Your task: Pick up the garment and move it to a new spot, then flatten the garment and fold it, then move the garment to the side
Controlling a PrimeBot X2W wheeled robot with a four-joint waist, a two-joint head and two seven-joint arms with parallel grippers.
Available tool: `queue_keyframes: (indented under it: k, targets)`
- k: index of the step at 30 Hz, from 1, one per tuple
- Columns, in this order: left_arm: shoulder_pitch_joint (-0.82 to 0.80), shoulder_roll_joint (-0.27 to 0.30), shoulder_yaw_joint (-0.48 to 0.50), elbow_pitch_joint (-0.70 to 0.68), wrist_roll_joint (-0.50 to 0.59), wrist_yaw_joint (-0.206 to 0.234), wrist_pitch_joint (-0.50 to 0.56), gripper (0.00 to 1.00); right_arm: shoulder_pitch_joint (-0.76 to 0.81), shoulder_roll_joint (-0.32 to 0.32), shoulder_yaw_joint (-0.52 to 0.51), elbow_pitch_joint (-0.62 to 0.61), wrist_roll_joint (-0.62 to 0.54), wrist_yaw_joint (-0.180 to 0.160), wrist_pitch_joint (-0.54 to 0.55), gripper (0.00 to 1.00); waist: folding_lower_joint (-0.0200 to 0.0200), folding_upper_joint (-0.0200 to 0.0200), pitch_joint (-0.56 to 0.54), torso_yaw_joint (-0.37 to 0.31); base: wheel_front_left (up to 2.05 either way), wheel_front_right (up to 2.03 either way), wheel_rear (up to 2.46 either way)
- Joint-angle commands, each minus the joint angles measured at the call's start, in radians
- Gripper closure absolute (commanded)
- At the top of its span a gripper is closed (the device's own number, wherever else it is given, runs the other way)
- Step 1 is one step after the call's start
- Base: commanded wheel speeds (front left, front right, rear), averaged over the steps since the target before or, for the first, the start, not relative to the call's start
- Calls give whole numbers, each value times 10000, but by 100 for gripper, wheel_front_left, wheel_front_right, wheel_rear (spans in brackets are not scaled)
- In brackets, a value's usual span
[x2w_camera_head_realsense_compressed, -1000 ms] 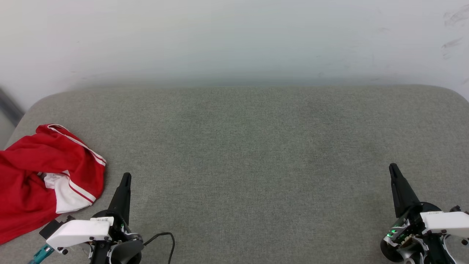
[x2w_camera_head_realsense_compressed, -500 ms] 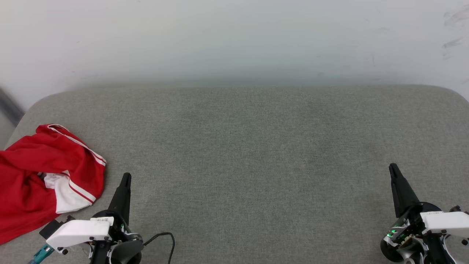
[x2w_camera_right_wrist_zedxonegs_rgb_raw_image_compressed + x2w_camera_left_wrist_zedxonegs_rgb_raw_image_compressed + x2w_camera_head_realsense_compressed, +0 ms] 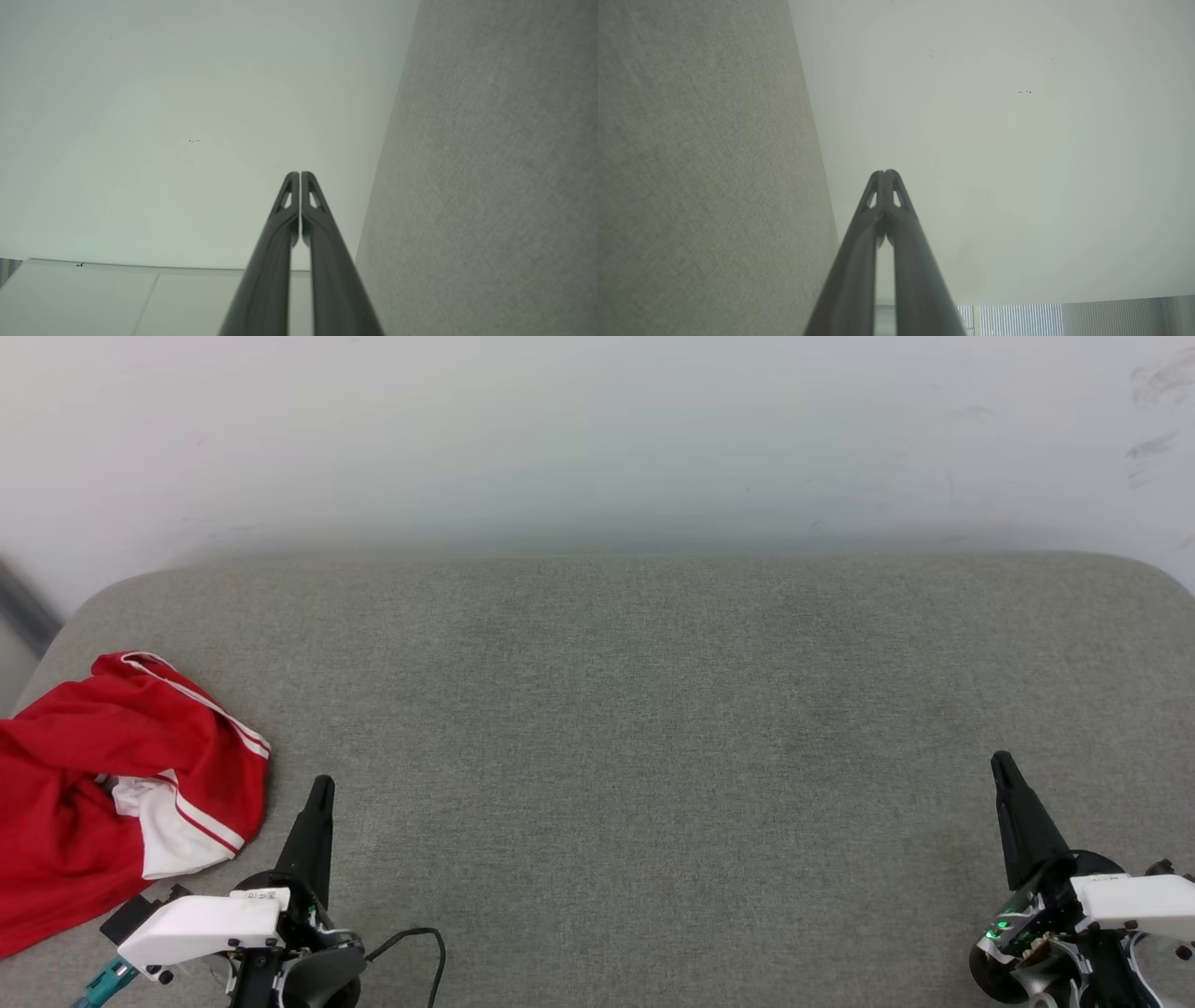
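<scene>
Garment (image 3: 103, 784) crumpled at cushion (image 3: 653, 756) left edge, overhanging. Left gripper (image 3: 320, 786) just beside it, right gripper (image 3: 1001, 763) near right edge; both fingers together, holding nothing. Middle bare.

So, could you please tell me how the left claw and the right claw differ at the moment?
The left claw sits close beside the red garment; the right claw is far across the grey surface from it. The left claw's tip leans toward the robot's right, the right claw's toward its left. A black cable loops by the left claw's wrist; green lights glow at the right claw's. Both are shut and hold nothing.
</scene>
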Motion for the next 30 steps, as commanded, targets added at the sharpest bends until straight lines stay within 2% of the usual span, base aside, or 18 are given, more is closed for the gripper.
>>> queue_keyframes:
  k: [1, 15, 16, 30]
  targets:
    - [-79, -20, 11, -1, 31, -30, 14, 100, -114, 39, 5, 6, 30, -3, -4, 100, 0, 0, 0, 0, 0, 0, 0]
    - [-79, -20, 10, -1, 31, -29, 14, 100, -114, 39, 5, 6, 30, -3, -4, 100, 0, 0, 0, 0, 0, 0, 0]
    - [-1, 0, -6, -2, 2, 2, -2, 0, 1, 0, 1, 0, -4, 0, -5, 0, 0, 0, 0, 0, 0, 0, 0]
    - [56, -4, -817, -251, 392, 8, -622, 0, 229, 4, 218, -92, -564, 0, -622, 0, 0, 0, 9, -16, 0, 0, 0]
